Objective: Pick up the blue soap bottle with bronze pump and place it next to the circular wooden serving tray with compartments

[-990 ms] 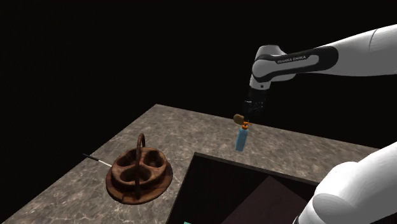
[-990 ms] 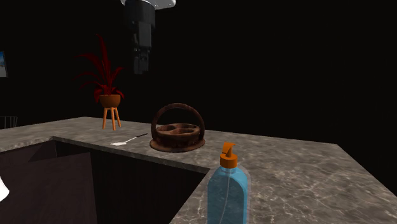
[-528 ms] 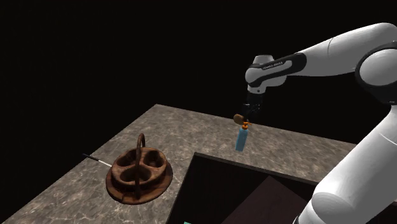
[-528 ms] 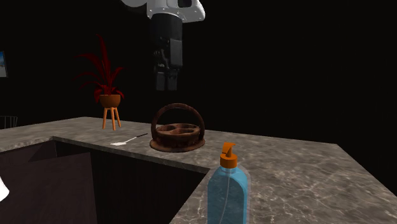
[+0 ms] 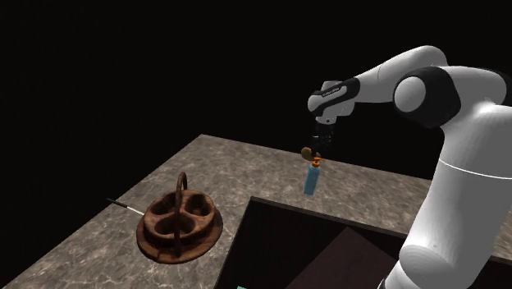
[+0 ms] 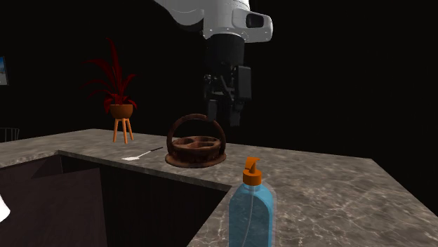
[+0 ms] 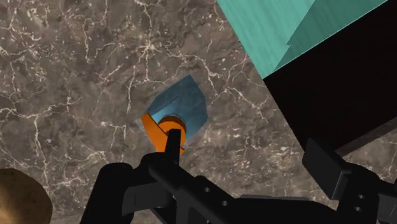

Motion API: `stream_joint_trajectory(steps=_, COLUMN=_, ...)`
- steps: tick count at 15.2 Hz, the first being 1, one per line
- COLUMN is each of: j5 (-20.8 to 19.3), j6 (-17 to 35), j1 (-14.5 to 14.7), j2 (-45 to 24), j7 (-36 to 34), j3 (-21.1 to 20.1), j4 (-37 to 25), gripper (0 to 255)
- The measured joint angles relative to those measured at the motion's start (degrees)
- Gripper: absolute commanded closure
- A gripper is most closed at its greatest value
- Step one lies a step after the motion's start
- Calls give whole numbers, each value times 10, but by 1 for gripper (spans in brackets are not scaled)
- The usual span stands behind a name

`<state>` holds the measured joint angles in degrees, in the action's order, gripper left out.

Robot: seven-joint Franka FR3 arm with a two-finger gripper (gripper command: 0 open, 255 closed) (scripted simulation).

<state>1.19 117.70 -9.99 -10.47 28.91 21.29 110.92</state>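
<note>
While one claw (image 6: 225, 118) hovers, one bottle (image 6: 250, 214) and one tray (image 6: 185, 161) stand apart

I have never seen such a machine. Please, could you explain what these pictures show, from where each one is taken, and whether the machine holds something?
This is a white robot arm ending in a black two-finger gripper. The shoulder view looks down from beside its base; the second exterior view looks across the counter; the wrist view comes from a camera on the hand, looking along the fingers. On the stone-patterned counter stand a blue soap bottle with an orange pump and a round brown tray with compartments; a thin utensil lies beside the tray. Dark cabinet fronts are below the counter. The gripper is open, above the bottle, and holds nothing.
</note>
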Motion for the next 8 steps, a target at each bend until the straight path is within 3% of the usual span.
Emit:
stream_joint_trajectory(steps=5, j5=38, j6=1, j1=-35, j2=-115, j7=48, j3=0, j4=-104, gripper=0)
stream_joint_trajectory(steps=8, j5=47, j6=3, j1=-45, j2=-145, j7=58, j3=-3, j4=-129, gripper=0)
